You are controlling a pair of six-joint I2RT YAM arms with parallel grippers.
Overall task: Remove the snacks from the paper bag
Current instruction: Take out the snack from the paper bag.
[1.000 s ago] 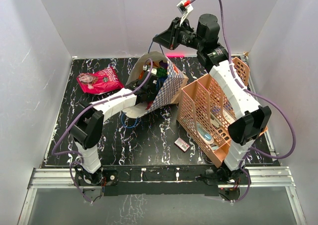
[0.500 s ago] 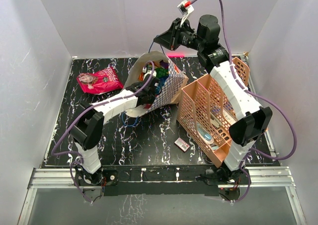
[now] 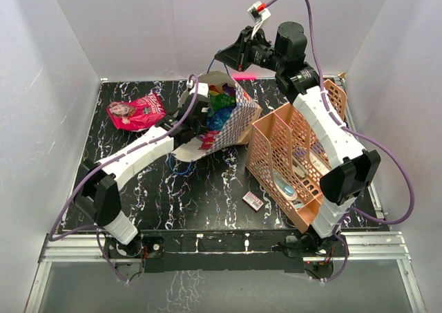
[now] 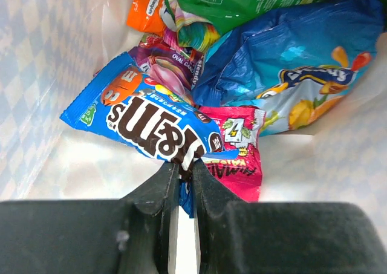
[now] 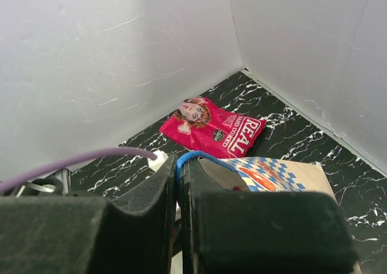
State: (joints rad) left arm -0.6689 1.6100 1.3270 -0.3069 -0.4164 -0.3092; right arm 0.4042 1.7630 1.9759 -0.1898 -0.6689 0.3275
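On the black table (image 3: pixel 207 192) the left gripper (image 4: pixel 180 166) has just shut on a blue candy pack (image 4: pixel 145 120) in the paper bag (image 3: pixel 238 119), already lifting it, while the right gripper (image 5: pixel 179 163) pinches the bag's handle (image 5: pixel 193 154).

Checkered paper bag (image 3: pixel 239 117) tilts open-mouthed — blue candy pack (image 4: pixel 145 120), pink pack (image 4: pixel 240 150), blue chip bag (image 4: pixel 284 56) heaped inside; a pink-red bag (image 3: pixel 137 111) lies flat to its left.
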